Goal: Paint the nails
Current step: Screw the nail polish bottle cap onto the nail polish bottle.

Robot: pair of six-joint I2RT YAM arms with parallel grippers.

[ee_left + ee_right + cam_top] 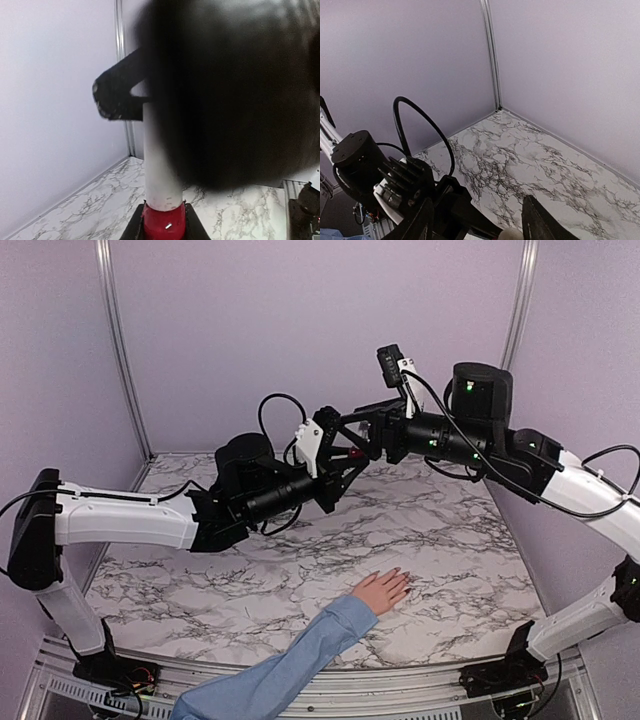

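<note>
A light-skinned hand (382, 590) in a light blue sleeve lies flat on the marble table (200, 580), fingers pointing right. Its nails (403, 581) are too small to make out. High above the table, my left gripper (343, 455) (164, 235) is shut on a small red nail-polish bottle (165, 221) (352, 452). The bottle's long white cap (159, 160) points away from the gripper. My right gripper (372, 440) (480, 222) meets it from the right. Its fingers (540, 222) stand apart on either side of the cap's end (511, 234), open.
Lilac walls with metal corner posts (118, 340) close in the table at the back and sides. A black cable (427, 125) loops over my left wrist. Both arms hang well above the hand, near the middle back.
</note>
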